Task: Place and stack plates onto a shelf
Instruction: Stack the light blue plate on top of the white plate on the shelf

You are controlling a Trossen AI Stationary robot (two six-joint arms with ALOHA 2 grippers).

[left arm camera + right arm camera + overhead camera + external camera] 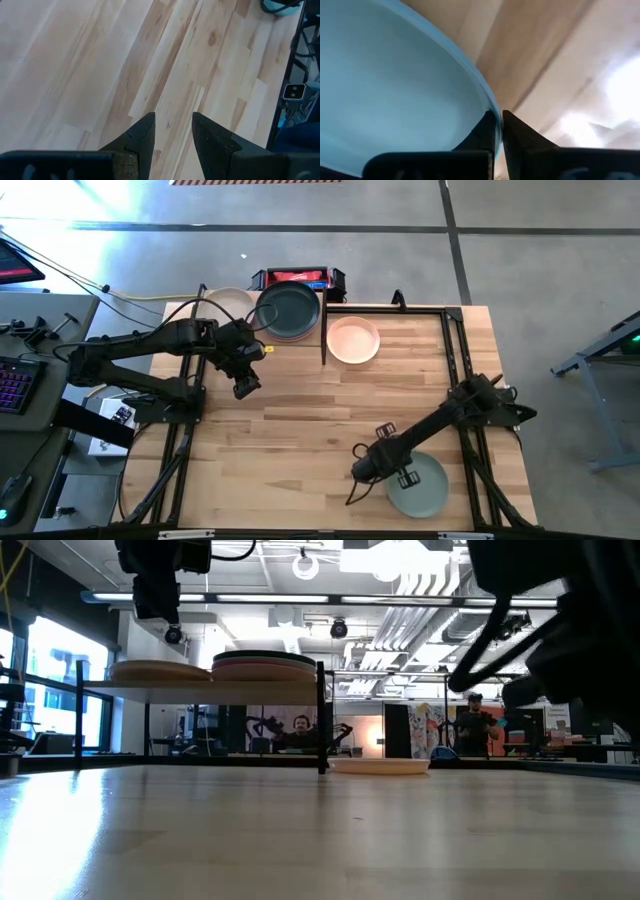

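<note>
Gripping the rim of the sage green plate (422,488), the right gripper (366,469) is sitting low over the near part of the tabletop (300,430), its two dark fingers (487,131) pinched together on the plate's thin edge. That arm is reaching in a long diagonal from its base at the right side of the table, stretched out and angled down toward the plate, which is lying near the front right corner. From its wrist camera the plate is showing as a smooth, matte, shallow curve with a fine raised lip.

Over on the left, the left gripper (246,387) is hanging above bare wood just in front of the shelf (200,686), its arm bent at the elbow and pointing downward. Its tapered black fingers (141,139) are standing apart with nothing between them.

On the shelf, a light-wood panel on thin black posts, a dark green plate (288,306) is lying on top of a short stack, with pink and magenta rims peeking out beneath it. Beside that stack an off-white plate (226,304) is resting on the same panel. Just right of the shelf's post, a peach plate (353,339) is sitting flat on the plank-patterned tabletop, round and shallow like the others
</note>
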